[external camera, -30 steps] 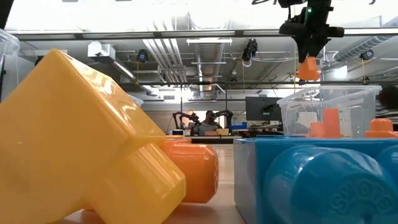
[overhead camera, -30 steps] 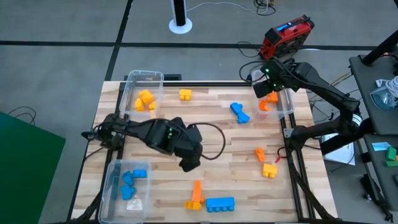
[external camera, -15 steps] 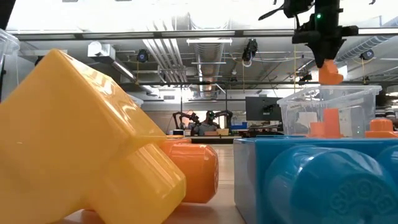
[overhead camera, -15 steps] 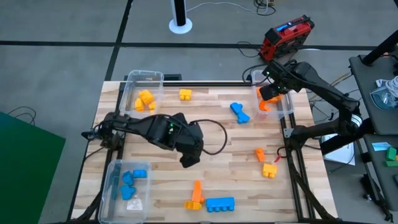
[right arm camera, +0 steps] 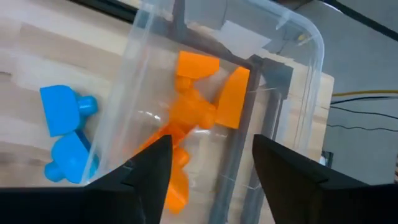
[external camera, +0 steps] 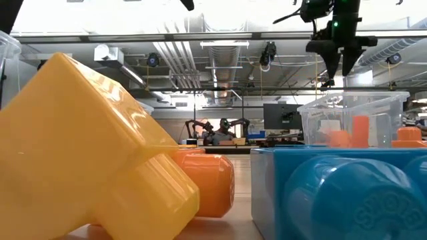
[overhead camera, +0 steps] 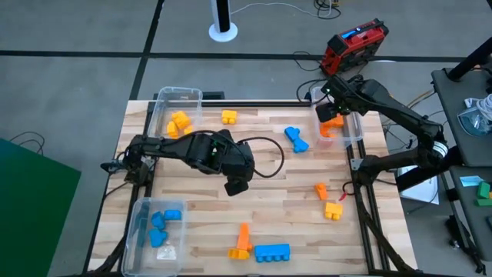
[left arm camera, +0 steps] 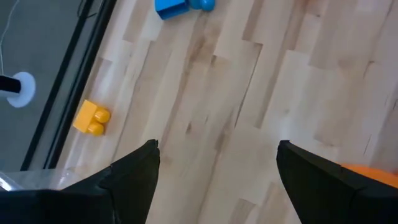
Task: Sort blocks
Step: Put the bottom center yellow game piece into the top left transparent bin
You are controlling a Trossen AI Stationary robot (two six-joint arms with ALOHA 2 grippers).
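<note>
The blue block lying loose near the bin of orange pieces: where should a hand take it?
Probably from straight above, closing across the narrow waist of the blue block. It lies flat on the bare wood, clear of the orange bin, wider at both ends.

A robotics lab or workshop, not a home

The wooden table (overhead camera: pixel 269 173) sits in a black metal frame (overhead camera: pixel 355 165) on a grey floor (overhead camera: pixel 69 100) marked with dark lines, with loose cables (overhead camera: pixel 265 9) trailing across it. A red and black case (overhead camera: pixel 354 44) lies behind the table and a white post base (overhead camera: pixel 223 31) stands farther back. The level view across the table shows an open industrial ceiling with bare pipes and ducts (external camera: pixel 180 57) and long strip lights (external camera: pixel 220 45), and a far bench crowded with monitors (external camera: pixel 280 115) and other robot arms (external camera: pixel 213 127). At one side a grey shelf (overhead camera: pixel 465 100) holds odds and ends
</note>
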